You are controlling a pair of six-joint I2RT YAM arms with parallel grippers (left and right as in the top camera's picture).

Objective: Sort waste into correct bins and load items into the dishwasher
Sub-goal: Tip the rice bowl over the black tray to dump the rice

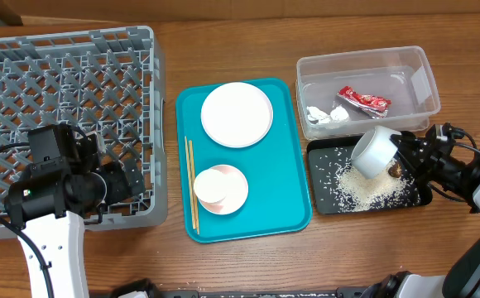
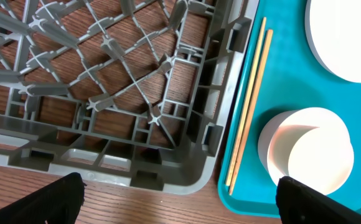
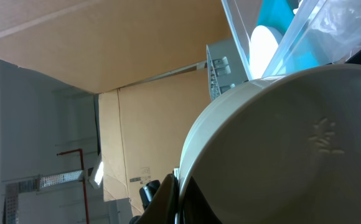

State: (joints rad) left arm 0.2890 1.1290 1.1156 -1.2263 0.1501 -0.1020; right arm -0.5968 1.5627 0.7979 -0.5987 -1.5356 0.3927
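Bowl (image 3: 280,143), clenched by its rim in my right claw (image 1: 399,157), is tipped sideways over the black tray (image 1: 323,157), evidently to shed rice (image 1: 364,189) there; my left claw (image 2: 183,205) hovers released above the rack (image 1: 66,83) corner.

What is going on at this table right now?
The right gripper is shut on the white bowl, tipping it over the black tray, where rice lies scattered. The red wrapper and napkin are in the clear tub. The left gripper hangs open by the dish rack. The plate, pink bowl, cup and chopsticks sit on the teal tray.
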